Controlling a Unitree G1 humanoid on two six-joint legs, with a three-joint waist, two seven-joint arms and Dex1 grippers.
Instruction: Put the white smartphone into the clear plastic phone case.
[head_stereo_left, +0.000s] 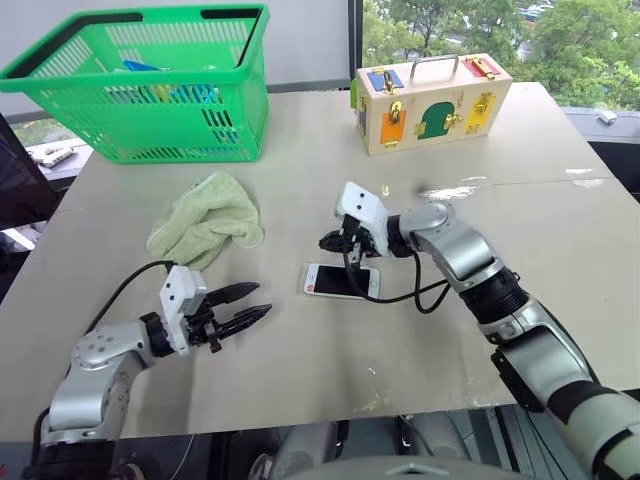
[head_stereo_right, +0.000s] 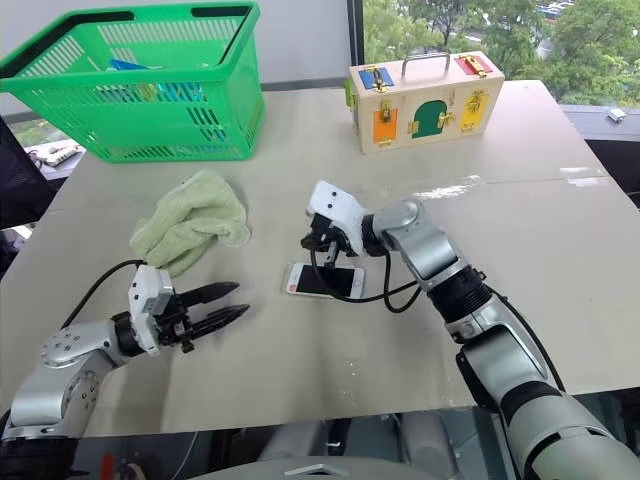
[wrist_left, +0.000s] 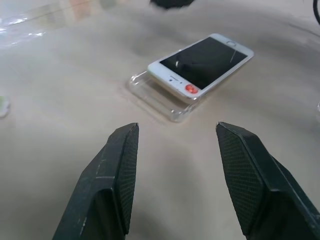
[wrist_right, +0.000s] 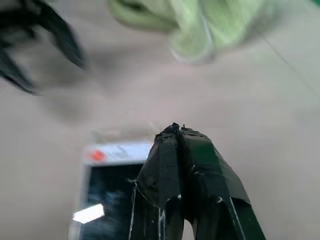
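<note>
The right gripper (wrist_right: 175, 131) was closed with its fingers pressed together and nothing between them, positioned directly above the white smartphone (head_stereo_left: 342, 280). The smartphone lay screen-up on the table (head_stereo_left: 520, 230), resting on the clear plastic phone case (wrist_left: 165, 102). In the left wrist view the phone sat on top of the case at a slight offset, with the case rim projecting beyond the phone's near end; whether the phone was fully seated could not be determined.

The left gripper (head_stereo_left: 252, 302) held its fingers apart and empty, pointing toward the phone from the side opposite the right gripper, with bare table between its tips and the case.

A crumpled green cloth (head_stereo_left: 207, 220) lay beyond the left gripper, near the right gripper's tip but clear of the phone. A green basket (head_stereo_left: 150, 85) stood well beyond the cloth. A wooden latch box (head_stereo_left: 432, 103) stood well beyond the right gripper. The right arm's black cable (head_stereo_left: 400, 297) looped down beside the phone's far end
</note>
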